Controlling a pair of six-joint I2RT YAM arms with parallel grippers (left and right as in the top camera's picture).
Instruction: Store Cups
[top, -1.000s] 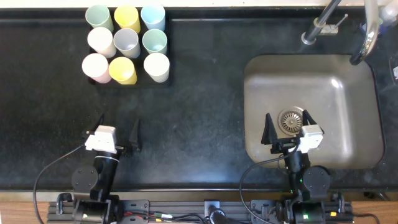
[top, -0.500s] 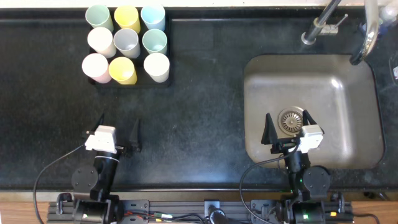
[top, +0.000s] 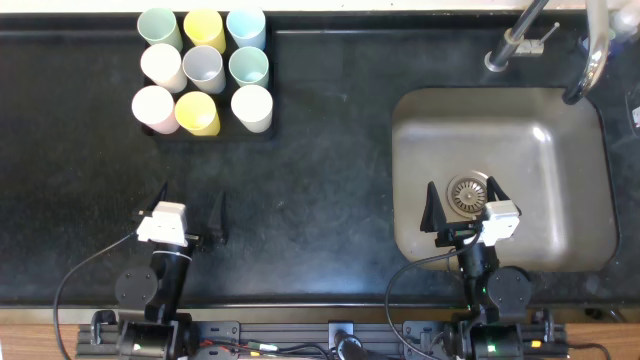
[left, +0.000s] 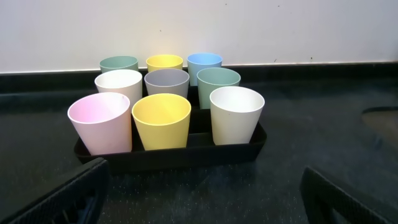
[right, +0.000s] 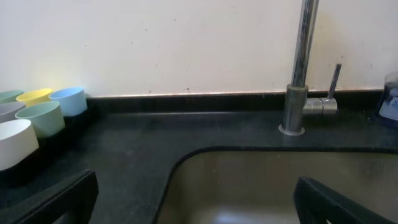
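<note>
Several pastel cups stand upright in a black tray (top: 268, 128) (left: 261, 142) at the back left of the counter: a pink cup (top: 153, 108) (left: 101, 122), a yellow cup (top: 197, 113) (left: 161, 120) and a white cup (top: 251, 106) (left: 236, 114) in the nearest row, more behind. My left gripper (top: 190, 212) (left: 205, 190) rests open near the counter's front, well short of the tray, nothing between its fingers. My right gripper (top: 466, 205) (right: 196, 196) stands open over the sink's near part, empty.
A steel sink (top: 560, 150) (right: 261, 186) with a round drain (top: 468, 193) fills the right side. A tap (top: 520, 35) (right: 300, 68) stands behind it. Dark countertop (top: 320, 170) lies between tray and sink.
</note>
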